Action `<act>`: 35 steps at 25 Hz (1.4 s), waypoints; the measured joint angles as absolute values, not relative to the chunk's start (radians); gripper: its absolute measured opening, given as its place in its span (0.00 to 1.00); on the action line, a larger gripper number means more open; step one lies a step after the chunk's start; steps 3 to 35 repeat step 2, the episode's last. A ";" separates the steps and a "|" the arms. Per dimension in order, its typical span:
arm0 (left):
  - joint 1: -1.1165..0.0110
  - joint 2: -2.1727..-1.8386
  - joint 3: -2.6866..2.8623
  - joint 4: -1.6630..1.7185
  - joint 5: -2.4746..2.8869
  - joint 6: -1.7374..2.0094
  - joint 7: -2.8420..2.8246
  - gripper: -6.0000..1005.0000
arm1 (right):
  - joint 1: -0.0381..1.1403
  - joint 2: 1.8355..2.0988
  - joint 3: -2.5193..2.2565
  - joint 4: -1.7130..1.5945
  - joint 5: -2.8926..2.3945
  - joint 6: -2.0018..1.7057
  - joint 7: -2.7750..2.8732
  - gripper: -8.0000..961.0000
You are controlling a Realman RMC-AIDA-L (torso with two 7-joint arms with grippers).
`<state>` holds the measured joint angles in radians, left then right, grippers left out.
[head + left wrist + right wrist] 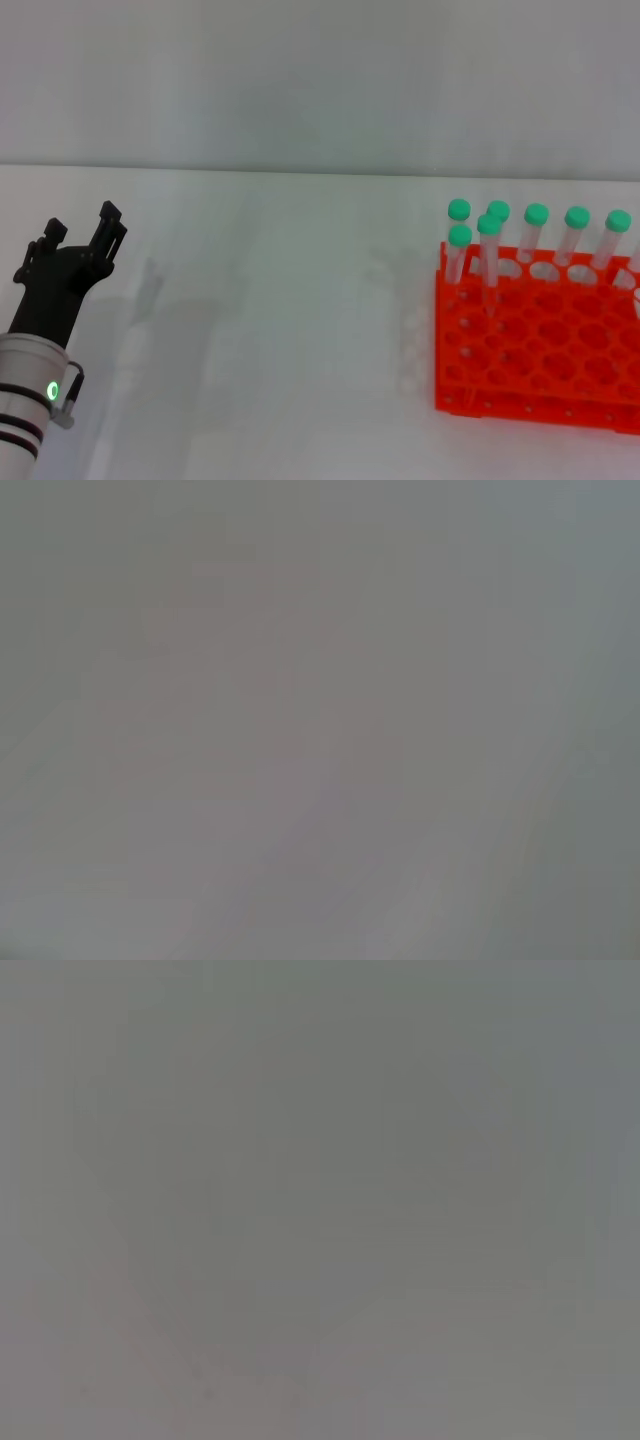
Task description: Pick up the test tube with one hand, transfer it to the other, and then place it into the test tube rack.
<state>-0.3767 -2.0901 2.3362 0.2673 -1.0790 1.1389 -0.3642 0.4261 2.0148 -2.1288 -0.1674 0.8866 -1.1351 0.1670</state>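
The red test tube rack point(530, 390) stands at the right of the white table. Several clear test tubes with mint-green caps stand upright in it, most along the back row point(536, 230). Two test tubes stand nearer, close to the rack's left end. My left gripper point(82, 232), black on a silver wrist with a green light, hovers at the far left. Its fingers are apart and hold nothing. It is far from the rack. The right gripper is out of view. Both wrist views show only plain grey.
The white table point(280, 330) stretches between the left gripper and the rack. A pale wall rises behind the table's far edge. The rack runs off the right edge of the head view.
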 joint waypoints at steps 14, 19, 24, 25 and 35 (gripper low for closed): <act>-0.374 -2.091 2.336 0.267 -1.079 1.139 -0.363 0.80 | 0.429 2.014 -2.121 -0.167 0.887 -1.135 0.167 0.90; -0.374 -2.091 2.336 0.267 -1.079 1.139 -0.363 0.80 | 0.429 2.014 -2.121 -0.167 0.887 -1.135 0.167 0.90; -0.374 -2.091 2.336 0.267 -1.079 1.139 -0.363 0.80 | 0.429 2.014 -2.121 -0.167 0.887 -1.135 0.167 0.90; -0.374 -2.091 2.336 0.267 -1.079 1.139 -0.363 0.80 | 0.429 2.014 -2.121 -0.167 0.887 -1.135 0.167 0.90; -0.374 -2.091 2.336 0.267 -1.079 1.139 -0.363 0.80 | 0.429 2.014 -2.121 -0.167 0.887 -1.135 0.167 0.90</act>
